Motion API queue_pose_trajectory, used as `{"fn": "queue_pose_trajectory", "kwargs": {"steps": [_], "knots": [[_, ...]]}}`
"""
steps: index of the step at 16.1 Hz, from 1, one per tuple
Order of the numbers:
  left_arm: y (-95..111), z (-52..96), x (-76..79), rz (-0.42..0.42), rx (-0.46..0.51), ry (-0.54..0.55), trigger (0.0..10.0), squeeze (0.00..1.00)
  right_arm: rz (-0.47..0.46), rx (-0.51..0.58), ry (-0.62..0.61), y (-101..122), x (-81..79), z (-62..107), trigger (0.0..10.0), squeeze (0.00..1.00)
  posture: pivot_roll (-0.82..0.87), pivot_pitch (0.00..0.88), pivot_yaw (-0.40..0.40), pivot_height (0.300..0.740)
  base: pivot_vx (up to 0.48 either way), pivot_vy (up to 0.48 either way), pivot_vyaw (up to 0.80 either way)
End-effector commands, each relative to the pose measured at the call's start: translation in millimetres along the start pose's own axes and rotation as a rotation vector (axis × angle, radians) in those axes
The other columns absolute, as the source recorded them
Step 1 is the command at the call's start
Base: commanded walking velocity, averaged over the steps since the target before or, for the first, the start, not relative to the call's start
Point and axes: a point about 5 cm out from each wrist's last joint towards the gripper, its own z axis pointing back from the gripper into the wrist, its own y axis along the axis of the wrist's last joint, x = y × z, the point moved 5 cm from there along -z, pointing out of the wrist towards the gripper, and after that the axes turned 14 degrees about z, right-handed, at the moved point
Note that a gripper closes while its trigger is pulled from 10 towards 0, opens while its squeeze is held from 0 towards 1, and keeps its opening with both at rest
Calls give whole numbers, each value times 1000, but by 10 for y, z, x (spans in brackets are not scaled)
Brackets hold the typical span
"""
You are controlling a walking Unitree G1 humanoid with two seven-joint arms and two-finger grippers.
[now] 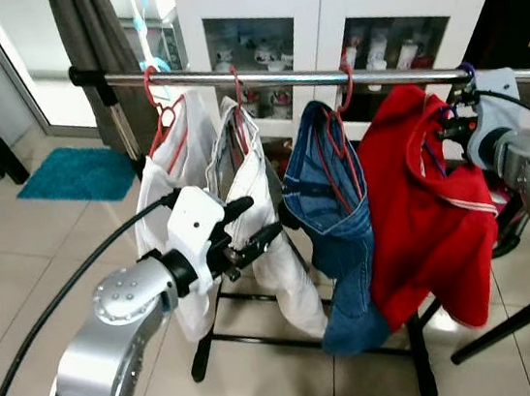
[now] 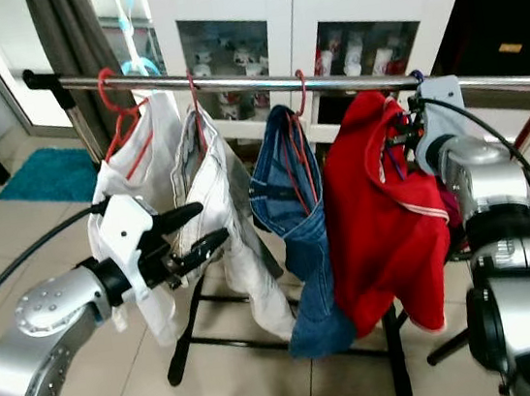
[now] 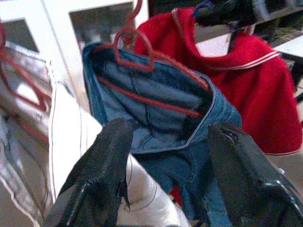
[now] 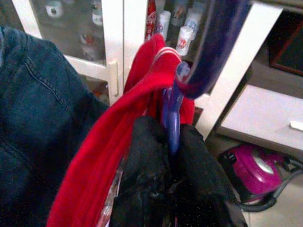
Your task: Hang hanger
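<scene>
Three hangers already hang; the right gripper [image 4: 168, 156], pinching the purple plastic hanger [image 4: 173, 118] bearing the red fleece top [image 1: 423, 206], has its hook at the silver metal rail [image 1: 278, 76]; release remains.

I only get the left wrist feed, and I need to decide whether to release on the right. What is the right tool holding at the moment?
Observer: The right tool is shut on the purple hanger just below its hook, with the red garment draped on it.
Operator: Is that hook over the rail?
Observer: In the head camera its purple tip shows at the top edge of the rail, beside the tool. I cannot tell whether it is fully seated.
</scene>
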Motion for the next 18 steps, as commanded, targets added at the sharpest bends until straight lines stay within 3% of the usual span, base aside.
{"fn": "queue_pose_trajectory", "kwargs": {"steps": [1,3,5,8,11,15,18], "knots": [[-49,-6,-34,21,-18,40,10000,0,-22,52,-14,130,-8,135,0,0,48,0,-9,740,0,0,0],[-64,-8,-83,31,-12,80,10000,0,-27,67,-15,100,-102,300,0,0,46,0,-8,740,0,0,0],[-101,-8,-160,-23,-9,143,10000,0,-67,144,-48,138,-204,493,0,0,42,0,-1,740,0,0,0],[-106,-34,-163,-29,-8,155,10000,0,-73,180,-41,161,-367,650,0,0,33,0,8,740,0,0,0],[-110,-55,-169,-54,-9,152,10000,0,-30,169,-41,186,-418,623,0,0,32,0,9,740,0,0,0],[-92,-59,-181,-78,-10,147,10000,0,32,207,-102,356,-337,540,0,0,48,0,-9,740,0,0,0],[-66,-29,-188,-55,13,167,10000,0,6,256,-127,376,-386,677,0,0,53,0,-14,740,0,0,0]]}}
